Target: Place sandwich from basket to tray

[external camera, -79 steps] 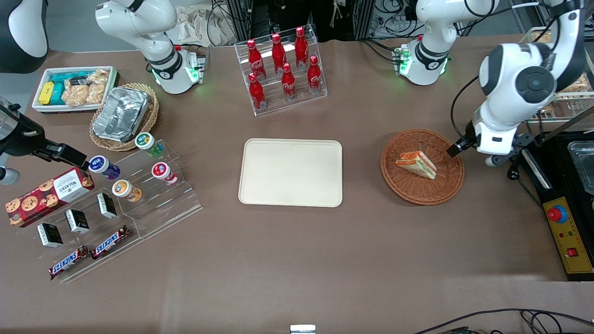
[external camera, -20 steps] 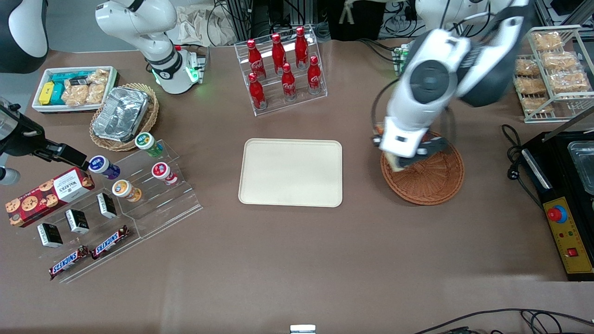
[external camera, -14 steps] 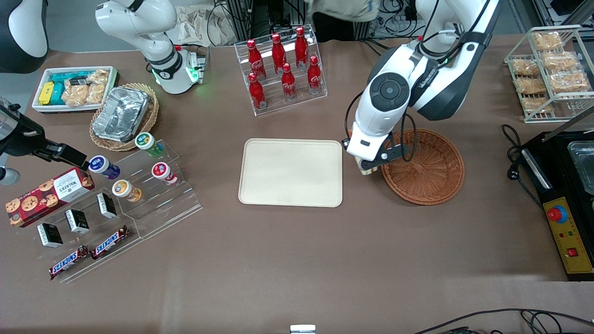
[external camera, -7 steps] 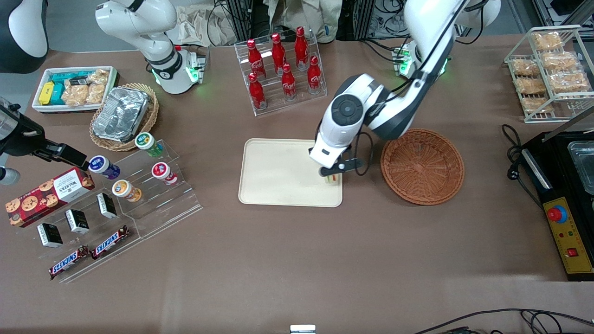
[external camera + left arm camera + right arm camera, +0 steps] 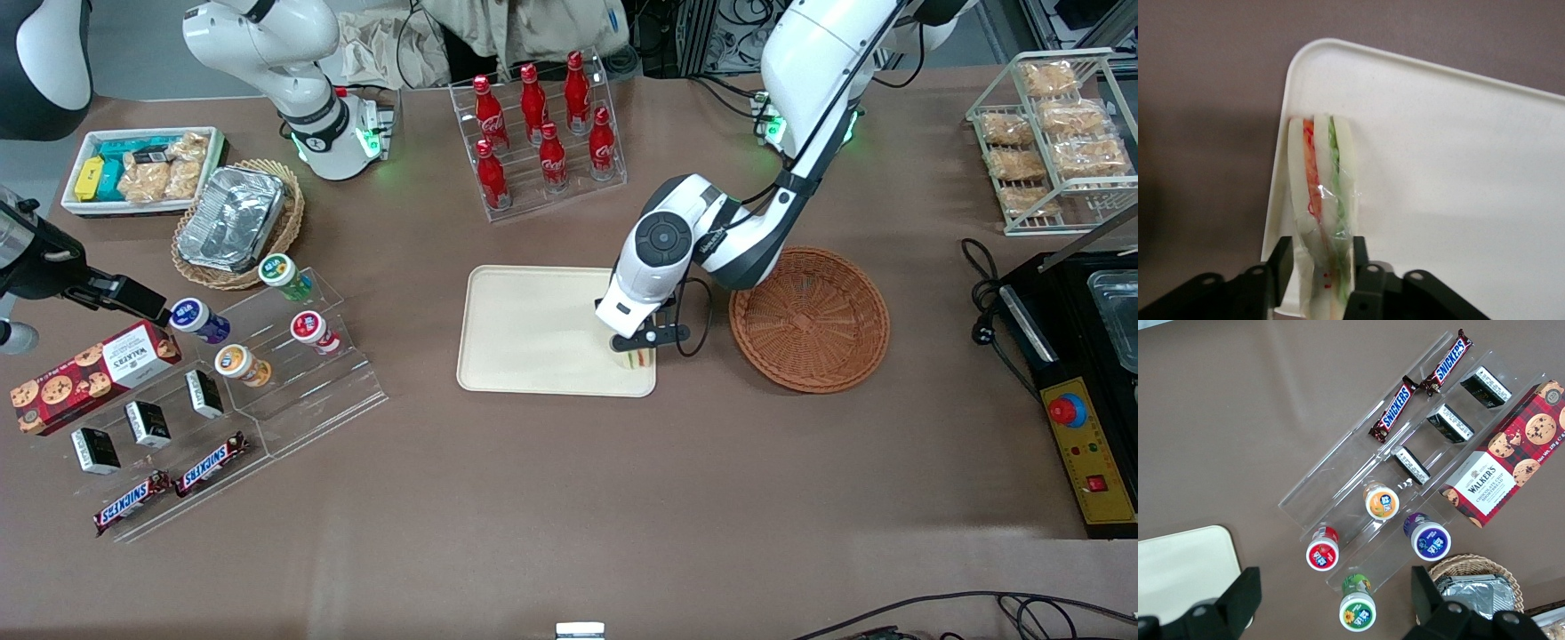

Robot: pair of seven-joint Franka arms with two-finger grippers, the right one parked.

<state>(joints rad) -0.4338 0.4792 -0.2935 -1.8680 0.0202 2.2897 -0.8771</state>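
My left gripper (image 5: 633,349) hangs over the cream tray (image 5: 533,329), at the corner nearest the reddish-brown basket (image 5: 809,320) and nearer the front camera. It is shut on the sandwich (image 5: 635,359). In the left wrist view the two black fingers (image 5: 1286,253) flank the narrow end of the sandwich (image 5: 1321,193), which stands on edge with its orange-red and green layers showing, just inside the tray's rim (image 5: 1281,153). The gripper (image 5: 1323,245) sits low over the tray (image 5: 1458,167). The basket holds nothing.
A clear rack of red cola bottles (image 5: 542,133) stands farther from the camera than the tray. Toward the parked arm's end are an acrylic stand with cups and bars (image 5: 293,329), a tan basket with foil container (image 5: 236,222) and a white snack bin (image 5: 142,169). A wire rack (image 5: 1058,133) and black control box (image 5: 1089,444) lie at the working arm's end.
The gripper took the sandwich out of the basket and carried it sideways to the tray. Over the last half second it moved slightly nearer the camera and lower over the tray's corner.
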